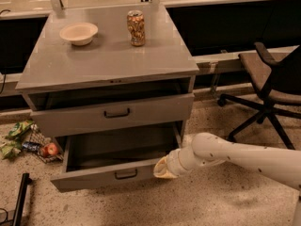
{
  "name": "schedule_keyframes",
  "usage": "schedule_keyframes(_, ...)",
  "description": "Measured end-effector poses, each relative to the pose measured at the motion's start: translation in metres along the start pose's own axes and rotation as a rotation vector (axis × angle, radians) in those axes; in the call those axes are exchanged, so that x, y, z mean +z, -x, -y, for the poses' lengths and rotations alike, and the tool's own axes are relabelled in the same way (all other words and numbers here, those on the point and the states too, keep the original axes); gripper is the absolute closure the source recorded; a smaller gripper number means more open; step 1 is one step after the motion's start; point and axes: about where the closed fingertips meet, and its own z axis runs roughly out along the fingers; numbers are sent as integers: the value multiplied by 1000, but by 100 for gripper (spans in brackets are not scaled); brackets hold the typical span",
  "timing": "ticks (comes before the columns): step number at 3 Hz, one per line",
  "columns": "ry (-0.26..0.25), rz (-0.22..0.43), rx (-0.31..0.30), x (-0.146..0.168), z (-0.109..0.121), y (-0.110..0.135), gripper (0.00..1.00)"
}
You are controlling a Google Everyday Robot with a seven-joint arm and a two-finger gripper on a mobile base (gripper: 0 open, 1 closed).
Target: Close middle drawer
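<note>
A grey cabinet point(108, 60) stands on a speckled floor. On its flat top are a pale bowl point(78, 33) at the back left and a patterned can point(136, 28), upright, to the right of the bowl and apart from it. Below the top, the upper drawer point(155, 109) is out a little, with a dark strip of its inside showing above its front and a black bar handle point(116, 113) at the middle. The middle drawer point(89, 179) sits under it and is pulled far out toward the camera. Its deep box is open to view, dark inside, and a small black handle point(126, 174) sits at the centre of its front. The white arm point(235, 154) reaches in low from the right edge, and the gripper point(161, 169), a cream-coloured tip, lies right against the right end of the middle drawer's front, just right of that handle. Whether it is spread or closed cannot be told from this angle, and it appears to hold nothing. A black office chair point(275, 79) stands to the right of the cabinet, well apart from it. On the floor to the left lie crumpled wrappers point(16, 135) and a red apple point(50, 149), near the drawer's left side. A black bar point(19, 199) lies at the lower left corner.
</note>
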Motion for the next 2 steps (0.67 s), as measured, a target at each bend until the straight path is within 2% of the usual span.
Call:
schedule_keyframes(1, -6, -49, -57, 28, 6, -14, 100)
schedule_keyframes(2, -7, -62, -95, 46, 9, -18, 100)
